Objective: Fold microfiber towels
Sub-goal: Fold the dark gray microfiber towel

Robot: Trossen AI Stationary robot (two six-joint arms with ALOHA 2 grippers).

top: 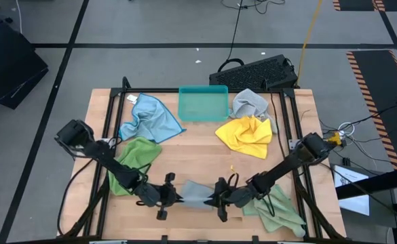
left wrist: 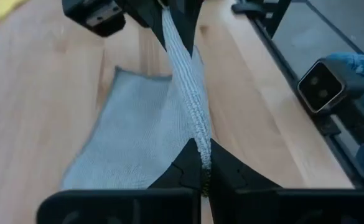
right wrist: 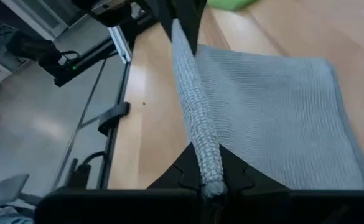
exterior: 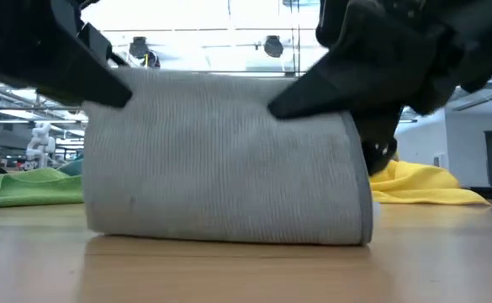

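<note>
**Both grippers pinching one grey towel at the near edge of the table**

Arm pose: both arms reach low and inward from the table's two sides, meeting at the middle of the near edge. Left gripper [top: 173, 196] and right gripper [top: 215, 196] face each other, one at each end of the grey towel [top: 195, 193]. Each is clamped tight on a top corner of that towel. In the left wrist view the fingertips [left wrist: 197, 169] meet on a thin bunched edge of cloth; the right wrist view shows the same, fingers [right wrist: 228, 168] closed on a rolled edge.

Towel held: the upper edge is stretched taut between the two grippers and lifted. The rest hangs down and trails onto the wooden table [top: 205, 146]. From the low view it stands like a short curtain, its lower fold touching the wood. Fine ribbed weave, no visible creases across the face.

Other towels, all loose and crumpled:
- light blue towel [top: 147, 116], far left, just beside the teal tray [top: 203, 103]
- second grey towel [top: 250, 103], right of the tray
- yellow towel [top: 246, 134], touching that second grey one
- green towel [top: 136, 157], under the left arm
- second green towel [top: 276, 210], near right corner, under the right arm
</note>
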